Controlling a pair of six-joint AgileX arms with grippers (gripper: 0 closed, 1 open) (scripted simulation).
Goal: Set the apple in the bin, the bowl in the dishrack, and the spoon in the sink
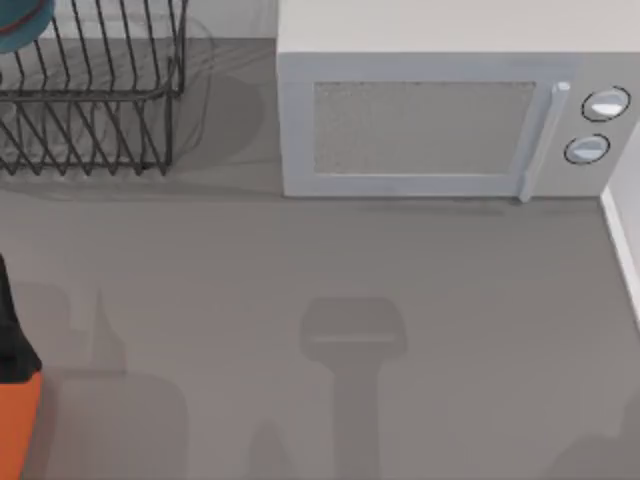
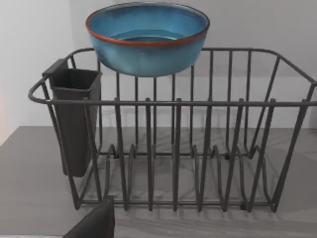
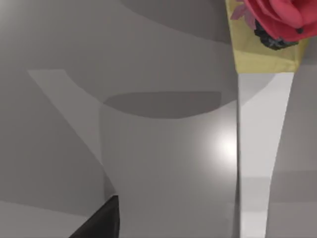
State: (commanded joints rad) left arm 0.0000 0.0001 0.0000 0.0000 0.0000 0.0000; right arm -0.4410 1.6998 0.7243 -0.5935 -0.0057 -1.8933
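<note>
Left gripper (image 2: 94, 223) is facing the dishrack (image 2: 198, 148) from the open table side, apart from it and carrying nothing that I can see; whether it is wide or narrow I cannot tell. Part of the left arm (image 1: 12, 375) is showing at the top view's left edge, well below the rack in the upper left of the frame.

The bowl (image 2: 147, 39) is sitting high at the rack's far rail, upright. I cannot tell whether it is resting on the wire or hanging just over it. By my reading, the bowl step is finishing. The next move is calling for the arm to clear the rack without nudging the bowl, then go on to the apple or the spoon.

Looking down, the top view is catching only a sliver of the bowl, plus the microwave (image 1: 430, 120). The left wrist view is giving the whole bowl and a dark cutlery cup (image 2: 74, 119) on the rack.

Right gripper (image 3: 99, 223) is idling over pale surface near a red flower (image 3: 277, 15); its opening I cannot tell.
</note>
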